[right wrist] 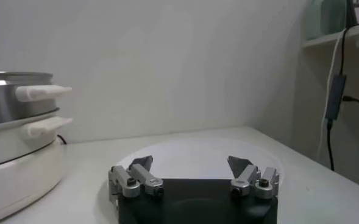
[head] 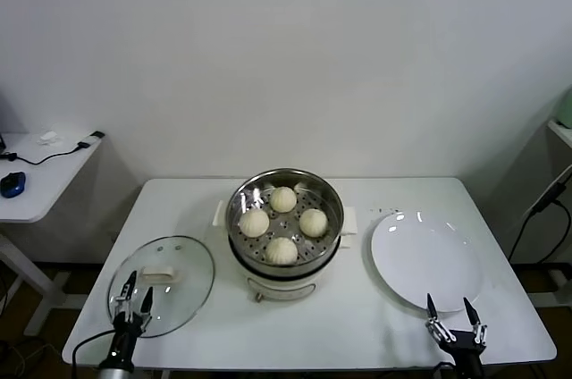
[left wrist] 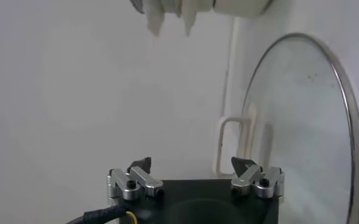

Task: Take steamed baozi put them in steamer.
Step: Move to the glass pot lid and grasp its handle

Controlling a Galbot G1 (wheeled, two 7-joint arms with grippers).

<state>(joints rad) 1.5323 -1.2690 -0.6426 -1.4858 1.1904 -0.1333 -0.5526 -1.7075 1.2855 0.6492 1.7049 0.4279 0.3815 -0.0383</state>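
Several steamed baozi [head: 282, 199] lie inside the steamer [head: 239, 240] at the middle of the white table, cream-white and domed on its perforated tray. My left gripper [head: 132, 290] hangs open and empty at the table's front left, over the near edge of the glass lid [head: 188, 281]. My right gripper [head: 451, 310] stands open and empty at the front right, by the near rim of the white plate [head: 427, 258]. In the right wrist view the right gripper [right wrist: 191, 163] faces the plate [right wrist: 191, 151], with the steamer [right wrist: 14, 115] off to one side.
The glass lid [left wrist: 301, 115] with its white handle [left wrist: 231, 146] lies flat at the front left. The white plate carries nothing. A side table [head: 36, 173] with a cable and a blue item stands far left. A shelf [head: 561, 129] and cable are at the right.
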